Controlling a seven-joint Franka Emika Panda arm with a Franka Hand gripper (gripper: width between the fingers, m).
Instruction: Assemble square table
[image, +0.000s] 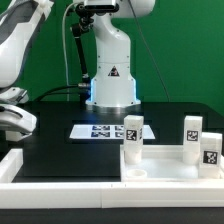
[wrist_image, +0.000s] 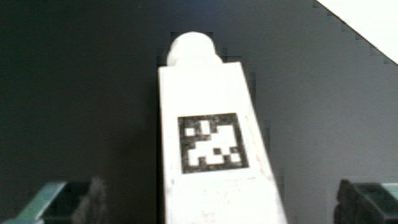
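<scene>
One short white plastic leg with a black-and-white tag (wrist_image: 210, 130) is lying loose on the black tabletop (image: 60, 115), and I am hovering my two-finger gripper (wrist_image: 214, 200) over it at the exterior view's left. The jaws are standing wide, and the dark fingers (wrist_image: 63, 200) are flanking the leg without touching it, so I am holding nothing. In the exterior view I cannot make this leg out.

Moving toward the exterior view's right, I am passing the long white L-shaped wall piece (image: 20, 165) at the near edge, then the marker board (image: 100, 131) lying flat toward the far side.

Further right, the white square plastic table top with the raised rim (image: 165, 165) is sitting near the front. Three more tagged legs are standing upright at its corners: one on its left (image: 132, 132), one farther back (image: 192, 130) and one at the right edge (image: 211, 150).

I am judging this to be the pick-up of the fourth leg. The next move is calling for lowering squarely, closing on the leg's flat sides, and carrying it to the free corner hole.
</scene>
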